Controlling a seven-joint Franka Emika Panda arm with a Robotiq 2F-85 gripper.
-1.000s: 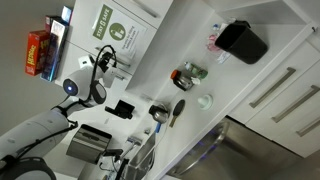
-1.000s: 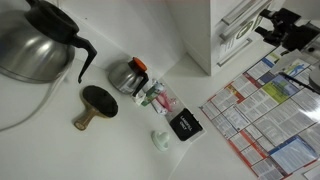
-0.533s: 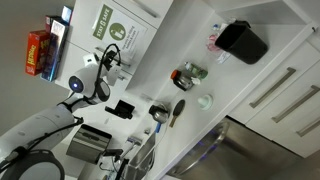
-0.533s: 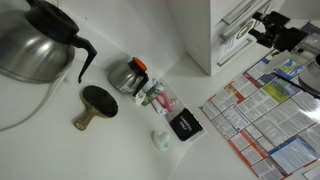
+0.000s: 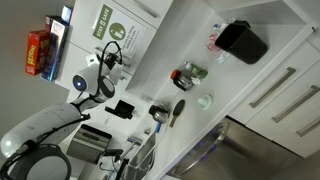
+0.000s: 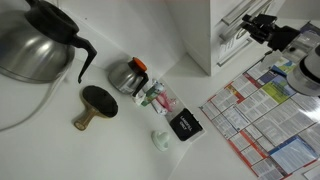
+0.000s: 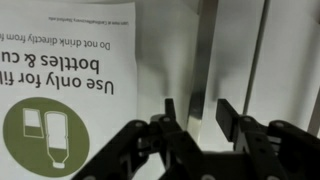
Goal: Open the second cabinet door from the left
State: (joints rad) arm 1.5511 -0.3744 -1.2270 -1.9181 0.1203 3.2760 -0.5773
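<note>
The second cabinet door from the left is flat and white. It carries a white poster with a green circle, which stands upside down in the wrist view; the poster also shows in an exterior view. The door's slim silver bar handle runs between the two black fingers of my gripper. The jaws stand on either side of the handle, with a small gap left on each side. In both exterior views the gripper is right up against the door front.
On the white counter are a black box, a green bottle, a dark paddle, a steel coffee pot and a small steel pot. Colourful printed sheets cover a surface near the arm.
The gripper has moved in to the door and come around the bar handle. Its jaws have narrowed from wide open.
</note>
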